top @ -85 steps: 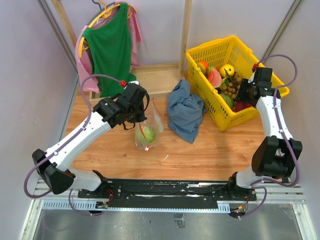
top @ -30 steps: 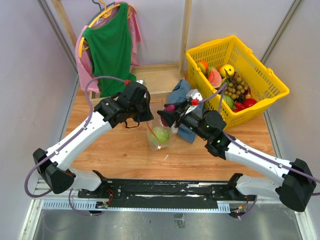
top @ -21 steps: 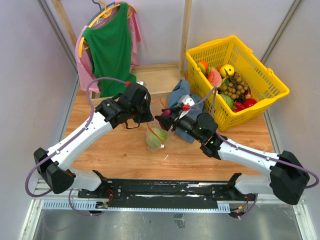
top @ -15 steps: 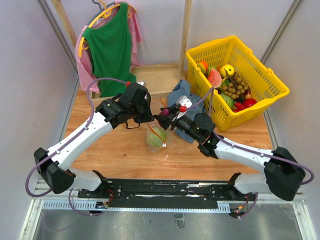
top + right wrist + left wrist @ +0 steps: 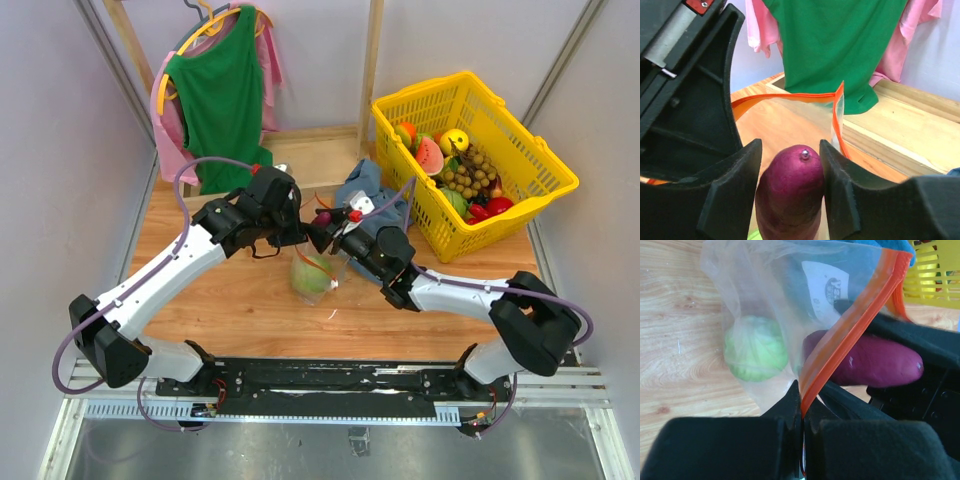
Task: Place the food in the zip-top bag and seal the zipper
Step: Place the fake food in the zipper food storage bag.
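Right wrist view: the elongated purple toy vegetable point(image 5: 790, 195) sits gripped in the right claw point(image 5: 790, 146), long axis in line with the claw, rounded tip pointing at the open mouth of the clear plastic zip-top bag point(image 5: 795, 114). The left claw point(image 5: 801, 407) pinches the bag's red-orange zipper strip point(image 5: 855, 325), holding that mouth up over the wooden table point(image 5: 675, 305), a round pale-green toy cabbage point(image 5: 755, 355) already inside. Loading seems the step in hand; next, ease it lengthwise through the opening and let go.

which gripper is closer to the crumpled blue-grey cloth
Right. The right gripper, holding the purple vegetable, is just left of the cloth; the left gripper, pinching the clear plastic bag, is farther left.
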Controlling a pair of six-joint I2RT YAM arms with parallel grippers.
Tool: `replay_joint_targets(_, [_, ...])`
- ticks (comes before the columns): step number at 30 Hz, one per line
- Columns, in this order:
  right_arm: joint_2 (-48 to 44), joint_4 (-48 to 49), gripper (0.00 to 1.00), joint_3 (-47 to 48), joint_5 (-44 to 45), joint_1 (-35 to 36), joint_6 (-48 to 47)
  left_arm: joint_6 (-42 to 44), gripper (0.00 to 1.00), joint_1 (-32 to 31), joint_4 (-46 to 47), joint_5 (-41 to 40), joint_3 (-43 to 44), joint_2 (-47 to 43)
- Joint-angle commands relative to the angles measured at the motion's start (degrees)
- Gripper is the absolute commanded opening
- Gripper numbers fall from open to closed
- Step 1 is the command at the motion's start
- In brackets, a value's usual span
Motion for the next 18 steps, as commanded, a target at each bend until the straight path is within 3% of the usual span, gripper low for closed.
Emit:
replay_joint_targets(1, [1.65, 4.51, 0.57, 2.51, 1.85, 0.67, 1.41, -0.19, 0.0, 0.29, 1.23, 0.41, -0.98, -0.63])
replay_joint_targets(5, [2.1, 5.56, 0.73, 2.48, 2.93, 0.68, 1.46, -0.26, 0.0, 0.63, 1.28, 0.27, -1.4, -0.75])
replay_joint_targets(7, [1.83, 5.29, 0.77, 2.64, 2.74, 0.69, 1.32, -0.27, 0.0, 0.8, 1.2, 0.14, -1.63, -0.9])
replay_joint_targets(12, [-1.8, -0.07, 0.79, 3.07, 0.83, 0.67, 0.61, -0.4, 0.0, 1.34, 1.18, -0.26, -2.39, -1.49])
replay_joint_targets(18, [-10.84, -15.13, 0.79, 5.19, -2.32, 0.61, -1.87, -0.26, 0.0, 1.78, 1.14, -0.91, -2.7, -2.23])
